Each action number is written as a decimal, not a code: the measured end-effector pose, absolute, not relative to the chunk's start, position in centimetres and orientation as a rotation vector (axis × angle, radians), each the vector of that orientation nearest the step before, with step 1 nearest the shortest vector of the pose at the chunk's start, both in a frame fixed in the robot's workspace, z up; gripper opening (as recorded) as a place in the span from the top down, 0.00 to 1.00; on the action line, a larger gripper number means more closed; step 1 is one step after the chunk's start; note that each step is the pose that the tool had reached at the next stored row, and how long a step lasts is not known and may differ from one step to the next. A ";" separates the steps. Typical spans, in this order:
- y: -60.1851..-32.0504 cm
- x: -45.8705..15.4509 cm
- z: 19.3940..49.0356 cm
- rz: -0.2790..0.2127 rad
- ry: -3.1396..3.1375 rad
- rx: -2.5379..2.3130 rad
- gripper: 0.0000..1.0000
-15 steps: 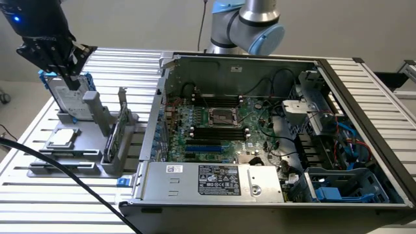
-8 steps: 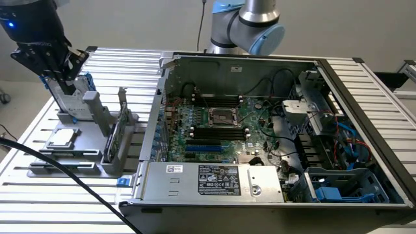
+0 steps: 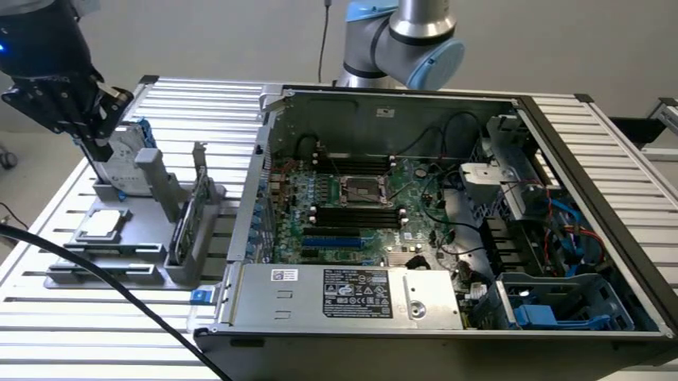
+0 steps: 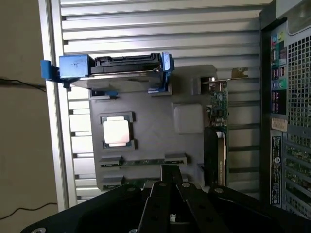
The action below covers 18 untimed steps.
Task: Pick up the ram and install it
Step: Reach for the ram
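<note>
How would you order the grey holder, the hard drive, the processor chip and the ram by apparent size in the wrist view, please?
1. grey holder
2. hard drive, though it stands nearer the camera
3. processor chip and ram: not ranked, since the ram is longer but shows as a thin strip

We saw an arm (image 3: 408, 36) built of smooth silver-grey tube sections, and its rounded joints were closed by pale blue caps (image 3: 440, 63). The wrist housing was matt black, with a small blue light (image 3: 5, 48) glowing on its side. The gripper (image 3: 98, 135) was black as well. From the wrist view we made out flat, overlapping black bars (image 4: 155, 208) pinned with round silver screws (image 4: 127, 189).
</note>
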<state>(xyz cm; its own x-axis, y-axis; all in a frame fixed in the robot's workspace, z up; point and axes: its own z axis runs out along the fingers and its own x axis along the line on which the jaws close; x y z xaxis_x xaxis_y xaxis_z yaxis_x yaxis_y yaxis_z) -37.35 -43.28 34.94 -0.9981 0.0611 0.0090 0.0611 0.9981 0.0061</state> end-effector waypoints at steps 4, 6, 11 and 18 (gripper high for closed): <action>-43.9 -37.7 34.9 -0.010 -3.131 -0.091 0.89; -44.1 -37.8 34.8 -0.010 -3.128 -0.089 0.89; -44.6 -38.0 34.5 -0.009 -3.117 -0.085 0.89; -45.5 -38.3 33.9 -0.008 -3.103 -0.076 0.89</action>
